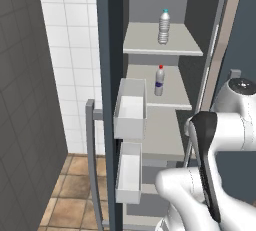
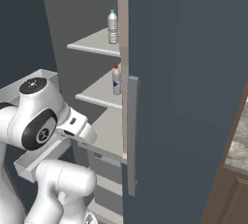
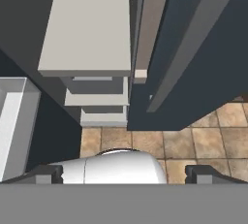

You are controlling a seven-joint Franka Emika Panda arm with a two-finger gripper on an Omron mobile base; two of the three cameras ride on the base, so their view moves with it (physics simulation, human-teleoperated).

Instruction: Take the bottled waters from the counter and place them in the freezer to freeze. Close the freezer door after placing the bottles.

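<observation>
Two-finger dark-tipped gripper [image 3: 124,172] spread wide, empty, above brown floor tiles [image 3: 208,140], open blue-grey freezer door [image 1: 107,100] with white bins, red-capped clear bottle [image 1: 159,80] on middle pale shelf, teal-capped ribbed bottle [image 1: 164,26] on the shelf above.

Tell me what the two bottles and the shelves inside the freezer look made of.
Teal-capped bottle and red-capped bottle: clear plastic, by their see-through ribbed walls; the red-capped one has a blue label. Shelves: matte pale grey, likely plastic or painted metal; the flat, glare-free render leaves it open.
</observation>
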